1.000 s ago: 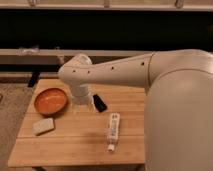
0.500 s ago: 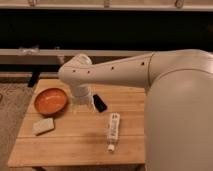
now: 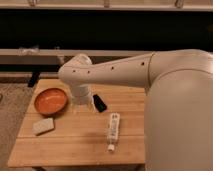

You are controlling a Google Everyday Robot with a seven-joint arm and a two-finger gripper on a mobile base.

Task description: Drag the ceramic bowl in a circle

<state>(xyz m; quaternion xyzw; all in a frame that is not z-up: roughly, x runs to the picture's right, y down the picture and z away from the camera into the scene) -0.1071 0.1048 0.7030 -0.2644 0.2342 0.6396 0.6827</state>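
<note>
The orange-red ceramic bowl [image 3: 50,101] sits on the left part of the wooden table [image 3: 75,145]. My white arm reaches in from the right and bends down over the table. My gripper [image 3: 78,103] hangs at the end of the arm, well above the table, to the right of the bowl. The arm's wrist hides little of the gripper. It does not touch the bowl.
A pale sponge block [image 3: 43,126] lies in front of the bowl near the left edge. A small black object [image 3: 100,103] lies just right of the gripper. A white bottle [image 3: 113,131] lies on its side mid-table. A dark shelf runs behind the table.
</note>
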